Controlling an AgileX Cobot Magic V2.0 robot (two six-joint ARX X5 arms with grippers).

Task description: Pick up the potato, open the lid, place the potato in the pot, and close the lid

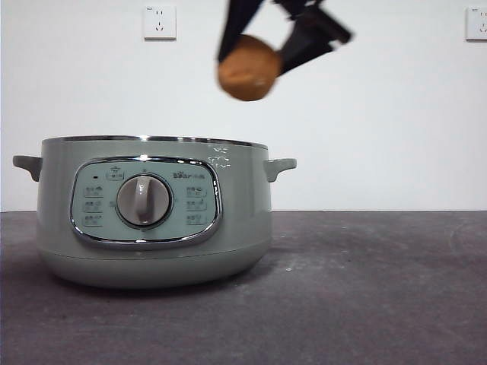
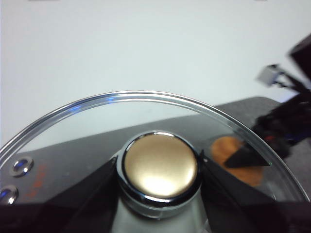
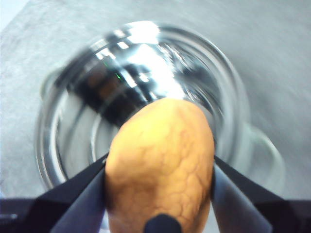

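The pot (image 1: 152,213) stands at the table's left with no lid on it; its shiny inside (image 3: 63,145) lies open below my right gripper. My right gripper (image 1: 253,55) (image 3: 160,167) is shut on the orange-brown potato (image 1: 247,68) (image 3: 160,160) and holds it in the air above the pot's right rim. My left gripper (image 2: 160,177) is shut on the lid's knob (image 2: 160,167) and holds the glass lid (image 2: 146,96) lifted; it is out of the front view. Through the glass, the potato (image 2: 232,156) and the right arm (image 2: 286,126) show.
The dark grey table (image 1: 365,289) stretches to the right of the pot. A white wall stands close behind, with a socket (image 1: 160,23) above the pot and another (image 1: 477,23) at the far right.
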